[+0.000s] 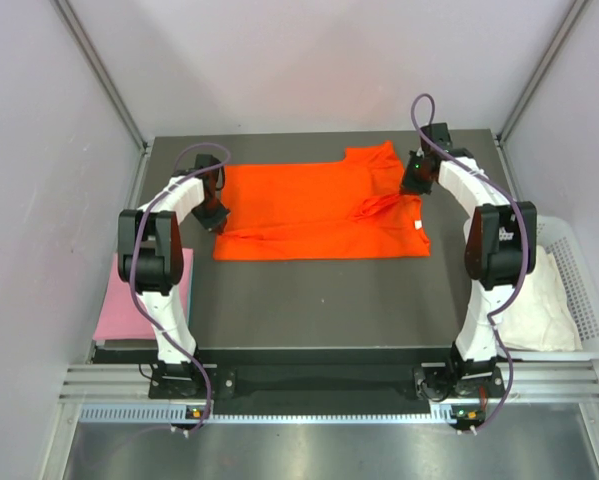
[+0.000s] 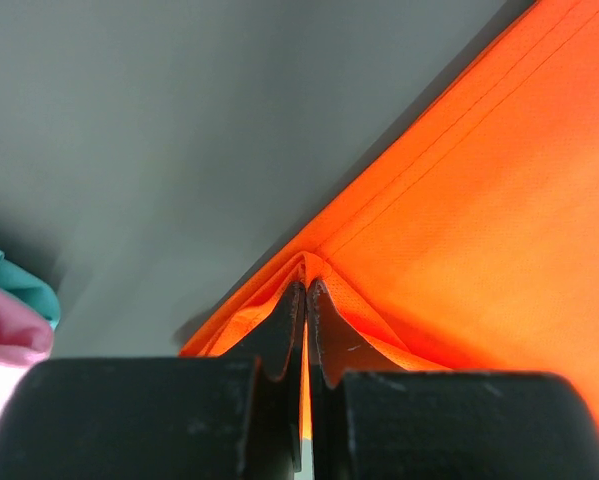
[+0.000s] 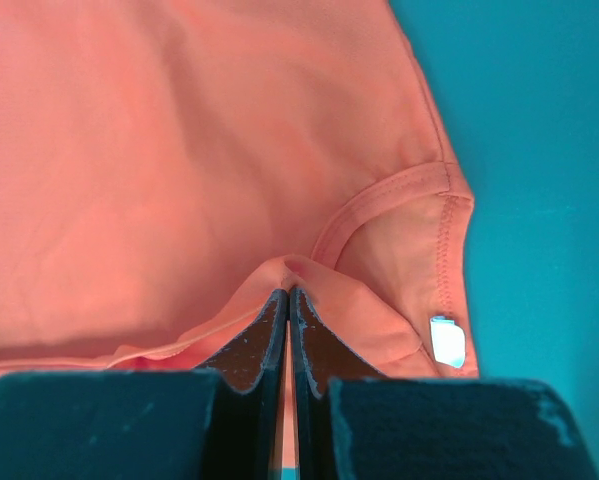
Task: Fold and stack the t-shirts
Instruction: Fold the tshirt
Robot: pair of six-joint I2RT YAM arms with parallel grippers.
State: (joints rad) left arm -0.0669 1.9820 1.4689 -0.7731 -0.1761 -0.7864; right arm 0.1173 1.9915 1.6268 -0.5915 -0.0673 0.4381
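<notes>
While both arms reach over the dark grey surface (image 1: 319, 300), the bright orange-red short-sleeved t-shirt (image 1: 309, 210) lies across its far half, one lengthwise fold partly made. Left end effector (image 2: 306, 290): pressed together on the shirt's left edge. Right end effector (image 3: 288, 295): pinching fabric beside the collar and small white neck label (image 3: 446, 340). A pale pink t-shirt (image 1: 129, 305) appears folded at the left margin; a white t-shirt (image 1: 534, 300) lies crumpled in a white plastic basket (image 1: 579, 280). Assessment: roughly one-third complete.
</notes>
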